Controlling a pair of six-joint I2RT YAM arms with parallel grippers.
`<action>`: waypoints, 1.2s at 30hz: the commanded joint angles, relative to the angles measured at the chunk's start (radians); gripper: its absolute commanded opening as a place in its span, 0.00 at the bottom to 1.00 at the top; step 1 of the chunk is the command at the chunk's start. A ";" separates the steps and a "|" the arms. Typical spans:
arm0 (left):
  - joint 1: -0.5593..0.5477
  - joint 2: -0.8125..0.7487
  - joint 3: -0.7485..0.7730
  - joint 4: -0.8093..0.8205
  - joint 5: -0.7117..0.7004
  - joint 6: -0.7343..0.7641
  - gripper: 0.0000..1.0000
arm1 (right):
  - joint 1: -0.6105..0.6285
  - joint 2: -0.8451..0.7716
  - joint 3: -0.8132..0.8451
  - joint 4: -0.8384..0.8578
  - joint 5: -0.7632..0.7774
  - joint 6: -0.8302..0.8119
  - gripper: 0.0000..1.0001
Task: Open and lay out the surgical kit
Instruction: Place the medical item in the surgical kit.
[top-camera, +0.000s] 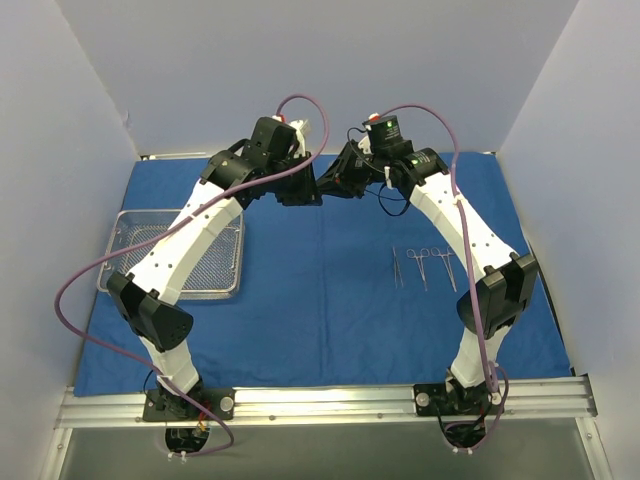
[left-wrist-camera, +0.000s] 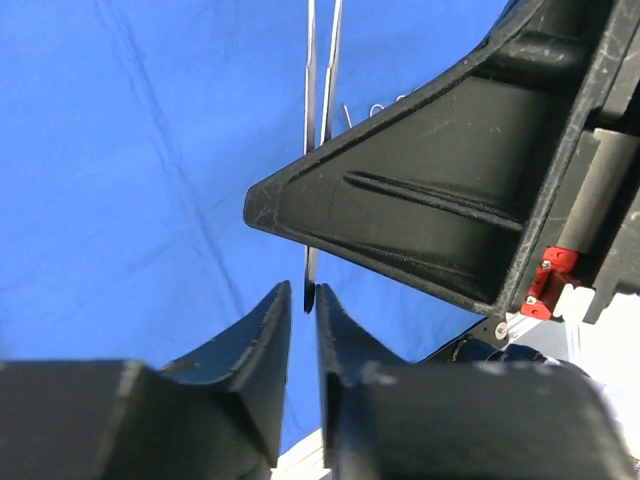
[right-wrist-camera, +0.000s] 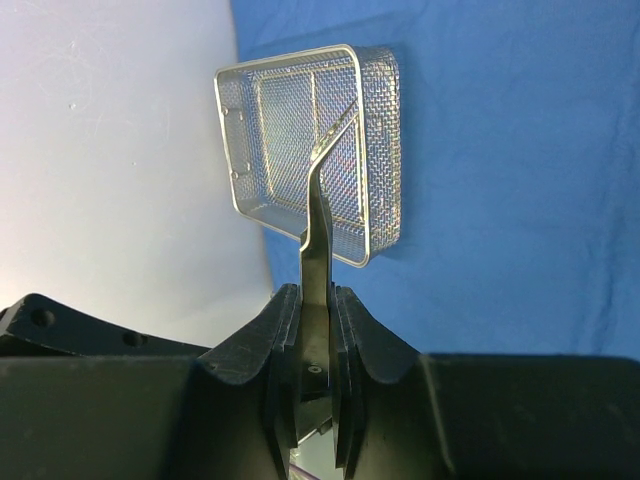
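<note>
The royal-blue cloth (top-camera: 320, 320) lies spread flat over the table. The silver wire-mesh tray (top-camera: 215, 272) sits on its left part and looks empty in the right wrist view (right-wrist-camera: 382, 150). Two steel scissor-like instruments (top-camera: 420, 268) and a tweezer-like one lie side by side right of centre. My right gripper (top-camera: 337, 183) (right-wrist-camera: 316, 290) is shut on a fourth steel instrument (right-wrist-camera: 318, 215), held in the air at back centre. My left gripper (top-camera: 305, 188) (left-wrist-camera: 303, 296) faces it, jaws a narrow gap apart. The instrument (left-wrist-camera: 310, 80) ends at that gap; contact is unclear.
Pale walls close in the left, back and right sides. An aluminium rail (top-camera: 320, 400) carries both arm bases at the near edge. Purple cables (top-camera: 90, 275) loop beside each arm. The left arm hangs over the tray's right part.
</note>
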 joint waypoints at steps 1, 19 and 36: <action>-0.004 0.006 0.049 0.024 0.013 0.018 0.22 | 0.009 -0.056 0.006 0.017 -0.020 0.019 0.02; 0.055 -0.132 -0.092 -0.004 0.053 0.083 0.02 | -0.068 -0.064 -0.015 -0.002 -0.130 -0.089 0.48; 0.093 -0.405 -0.494 -0.091 0.535 0.276 0.02 | 0.128 -0.194 -0.049 0.044 -0.417 -0.883 0.48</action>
